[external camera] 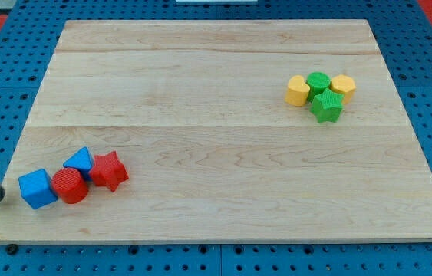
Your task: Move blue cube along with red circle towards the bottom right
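We are at the approach step, as we judge it: our tool is a bare rod with no jaws to open or close, and my tip (1, 198) sits at the view's left edge, just left of the blue cube (37, 188), close to it but, as far as we can tell, not yet pressing. The blue cube lies near the desk's (216, 153) lower left corner, touching the red circle (70, 185) on its right; a second blue block (80, 162), its shape unclear, and a red star (109, 170) crowd in behind and beside the circle. The next move calls for a push rightward and slightly down, through the cube into the circle, keeping the two in line so the circle does not slip off. The desk's bottom edge is near, so little room lies below, while the whole stretch toward the view's bottom right is open; the yellow and green cluster (321, 93) sits well apart at upper right
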Controlling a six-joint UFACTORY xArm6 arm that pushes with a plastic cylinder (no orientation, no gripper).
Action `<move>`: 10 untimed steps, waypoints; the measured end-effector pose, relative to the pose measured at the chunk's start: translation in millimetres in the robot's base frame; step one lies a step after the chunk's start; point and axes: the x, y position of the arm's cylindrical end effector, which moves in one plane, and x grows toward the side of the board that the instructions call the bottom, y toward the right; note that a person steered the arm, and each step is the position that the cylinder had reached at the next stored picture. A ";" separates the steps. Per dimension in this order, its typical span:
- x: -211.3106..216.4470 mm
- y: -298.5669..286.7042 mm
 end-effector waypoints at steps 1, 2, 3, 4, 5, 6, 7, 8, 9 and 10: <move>-0.9 55.4; -6.4 91.7; -6.2 143.2; 5.3 191.0; 7.8 232.4; 7.8 272.2; 7.8 304.0; 6.6 333.3; -1.7 334.6; -6.3 336.8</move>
